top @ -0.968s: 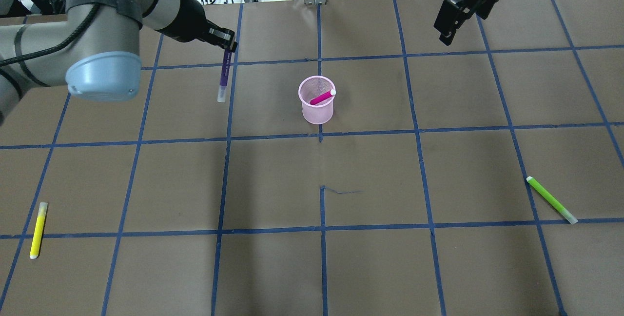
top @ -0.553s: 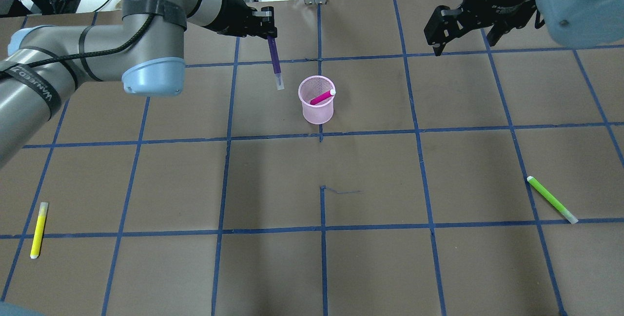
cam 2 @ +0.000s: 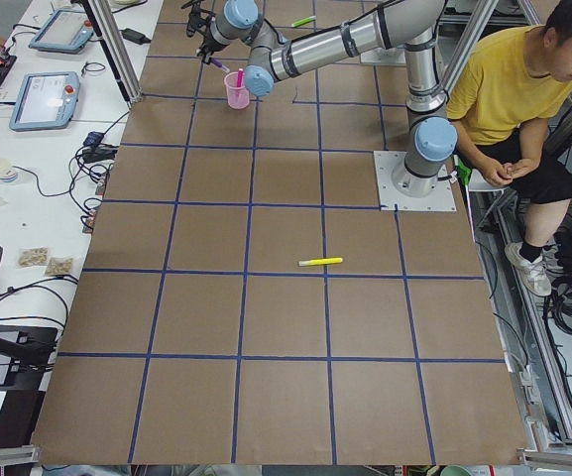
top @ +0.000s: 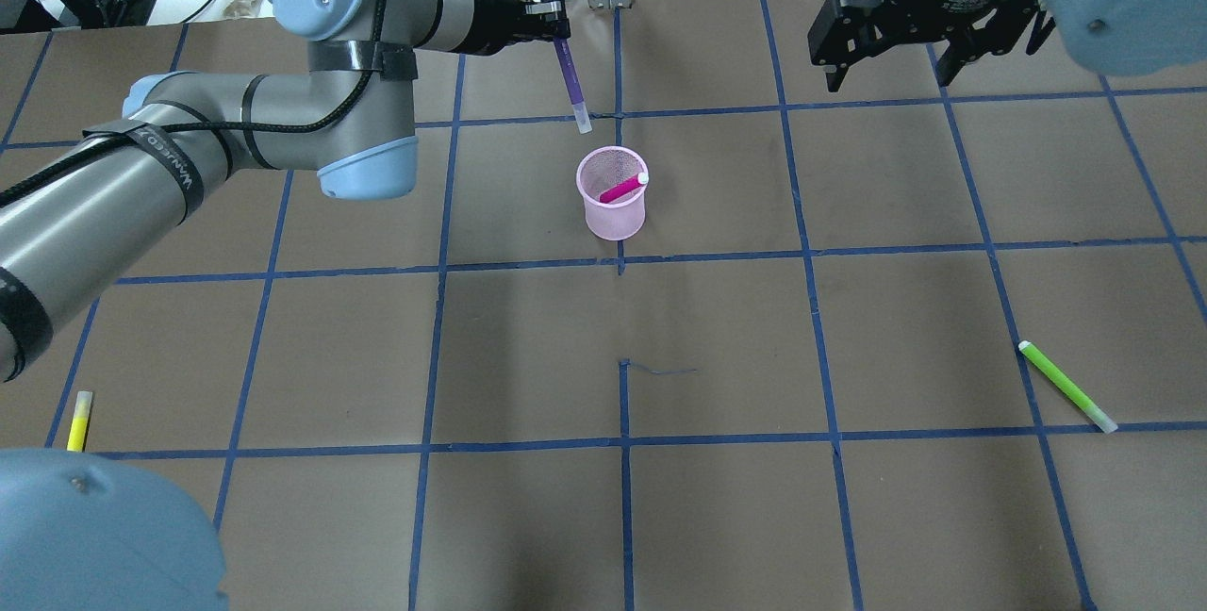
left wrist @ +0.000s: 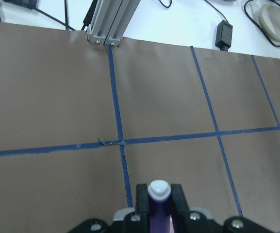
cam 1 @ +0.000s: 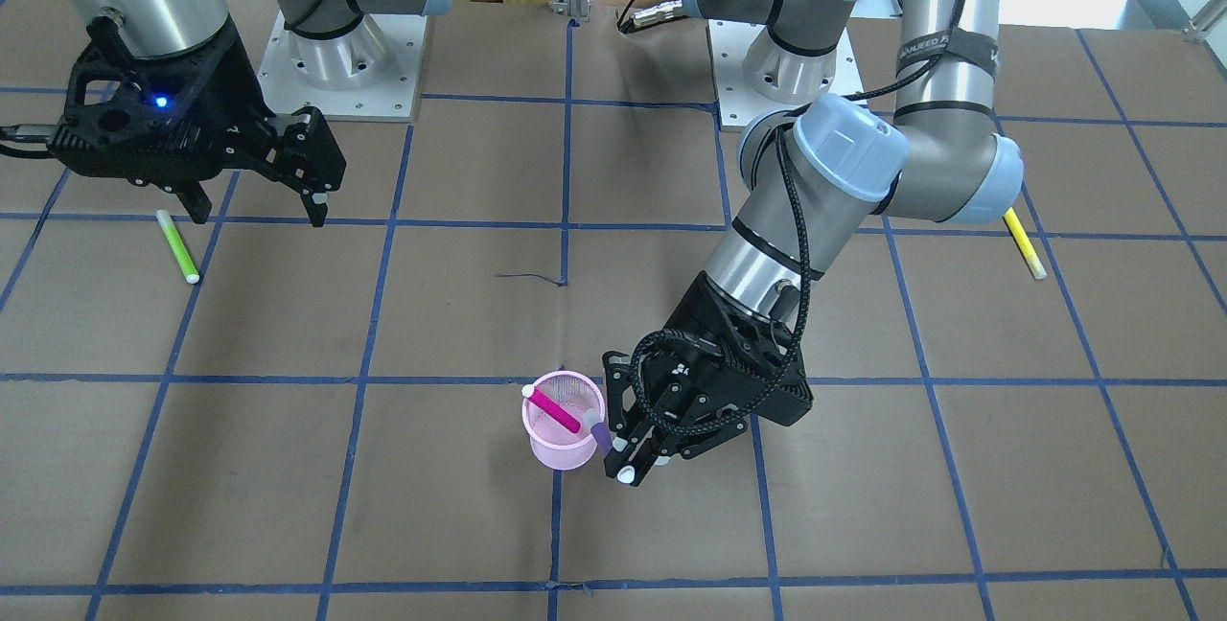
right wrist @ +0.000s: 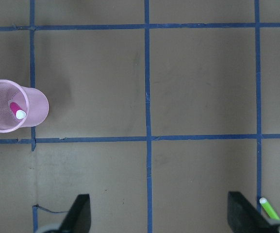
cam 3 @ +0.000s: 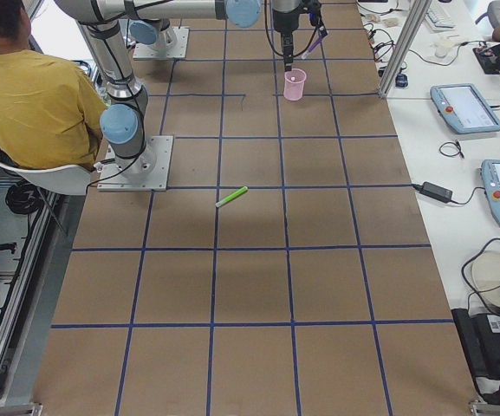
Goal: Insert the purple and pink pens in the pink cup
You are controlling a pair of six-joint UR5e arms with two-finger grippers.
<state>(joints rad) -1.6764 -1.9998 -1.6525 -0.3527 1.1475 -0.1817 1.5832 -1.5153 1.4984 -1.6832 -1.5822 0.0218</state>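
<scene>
Left gripper (top: 558, 32) swung right toward cup (top: 613, 220), clamped on purple pen (top: 571, 83) | pen well tilted, tip just left of and beyond rim | right gripper (top: 891, 74) wide, empty, well apart

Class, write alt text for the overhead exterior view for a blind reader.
The left claw holds a purple pen, pointing down, near a pink cup that contains a pink pen. The right claw hangs open and empty; a yellow pen and a green pen lie on the brown gridded table.
</scene>
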